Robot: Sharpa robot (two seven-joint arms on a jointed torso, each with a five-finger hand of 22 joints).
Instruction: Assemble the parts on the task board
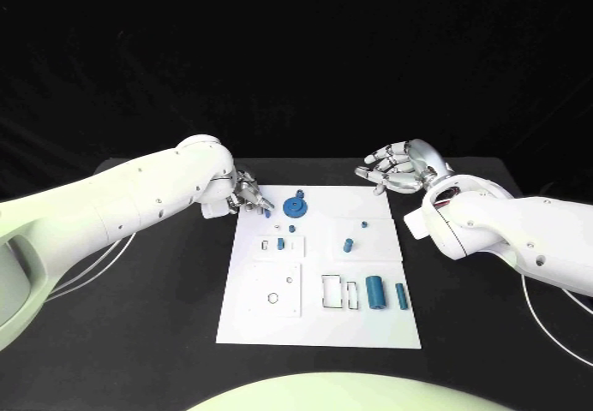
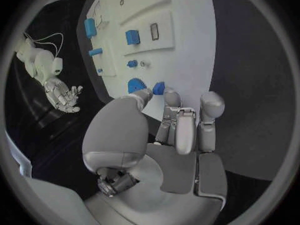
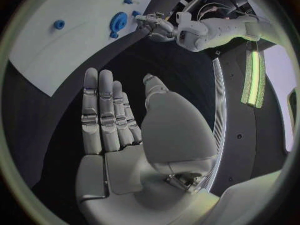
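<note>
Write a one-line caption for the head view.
Left hand at the task board's far-left corner beside a round blue part; right hand open beyond it.

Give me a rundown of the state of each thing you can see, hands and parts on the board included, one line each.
Left hand: at the task board's far left corner, fingertips by a small blue part; whether it holds it cannot be told.
Right hand: open, fingers apart, holding nothing, above the table beyond the board's far right corner.
Task board: lying flat on the black table.
Blue round part: on the board near the left hand.
Two blue cylinders: lying on the board's near right area.
</note>
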